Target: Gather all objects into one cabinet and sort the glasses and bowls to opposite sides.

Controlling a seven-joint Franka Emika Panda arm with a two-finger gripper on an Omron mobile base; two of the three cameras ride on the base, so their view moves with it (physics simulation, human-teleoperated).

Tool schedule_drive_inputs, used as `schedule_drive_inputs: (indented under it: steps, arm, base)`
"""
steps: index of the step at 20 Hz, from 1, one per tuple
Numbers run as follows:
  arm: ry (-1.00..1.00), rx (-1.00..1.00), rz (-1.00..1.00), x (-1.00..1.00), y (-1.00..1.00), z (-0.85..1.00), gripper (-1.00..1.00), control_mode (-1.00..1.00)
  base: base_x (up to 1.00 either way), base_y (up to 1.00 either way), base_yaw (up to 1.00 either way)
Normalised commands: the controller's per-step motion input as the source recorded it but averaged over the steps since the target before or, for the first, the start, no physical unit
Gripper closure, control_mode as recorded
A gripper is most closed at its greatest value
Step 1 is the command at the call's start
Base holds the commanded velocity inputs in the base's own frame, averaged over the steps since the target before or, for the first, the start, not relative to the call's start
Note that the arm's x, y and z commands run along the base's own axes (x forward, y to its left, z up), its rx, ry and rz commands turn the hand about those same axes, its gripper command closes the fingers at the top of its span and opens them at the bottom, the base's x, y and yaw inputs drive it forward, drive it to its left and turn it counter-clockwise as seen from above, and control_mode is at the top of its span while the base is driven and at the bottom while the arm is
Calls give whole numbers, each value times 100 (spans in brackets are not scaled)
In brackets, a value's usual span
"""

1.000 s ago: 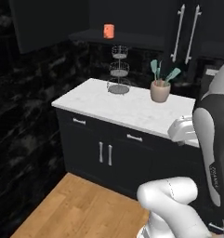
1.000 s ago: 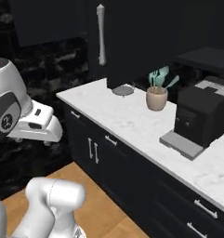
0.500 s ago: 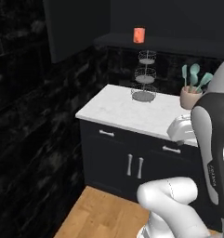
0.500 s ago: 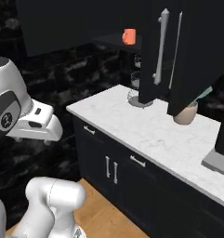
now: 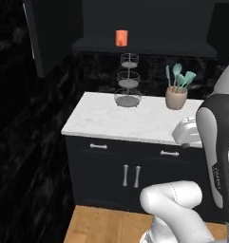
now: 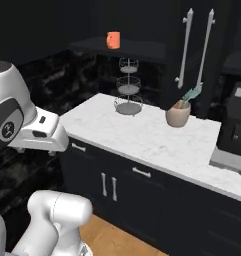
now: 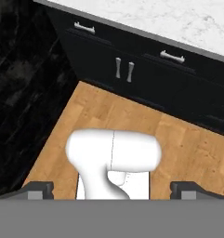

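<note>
A small orange cup (image 5: pixel 121 38) (image 6: pixel 112 39), one of the glasses, stands alone on the black shelf of the open wall cabinet (image 5: pixel 149 47) (image 6: pixel 137 48) above the counter. The bowls are out of view. In the hand view my gripper (image 7: pixel 112 189) is open, with its two dark fingertips (image 7: pixel 38 188) far apart and nothing between them. It points down at the wooden floor, well short of the counter and far below the cup.
A three-tier wire basket (image 5: pixel 128 81) (image 6: pixel 128 91) and a tan utensil crock (image 5: pixel 176 98) (image 6: pixel 178 116) stand on the white marble counter (image 5: pixel 111 121) (image 6: pixel 157 142). A black coffee machine (image 6: pixel 236 131) sits at the right. The cabinet's open doors (image 6: pixel 194 50) hang above the crock.
The whole picture has shifted in both base views, so the base has moved along the counter; the cabinet and cup now sit more centrally. The gripper stays open.
</note>
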Motion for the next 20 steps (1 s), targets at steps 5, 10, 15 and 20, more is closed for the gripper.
schedule_drive_inputs:
  steps: [5,10,15,20]
  arm:
    - [0,0,0,0,0,0,-100,100]
    - [0,0,0,0,0,0,-100,100]
    - [0,0,0,0,0,0,-100,100]
    - [0,0,0,0,0,0,-100,100]
  base:
    - [22,44,-44]
    - [20,36,-39]
    - [16,19,-30]
    - [12,11,-23]
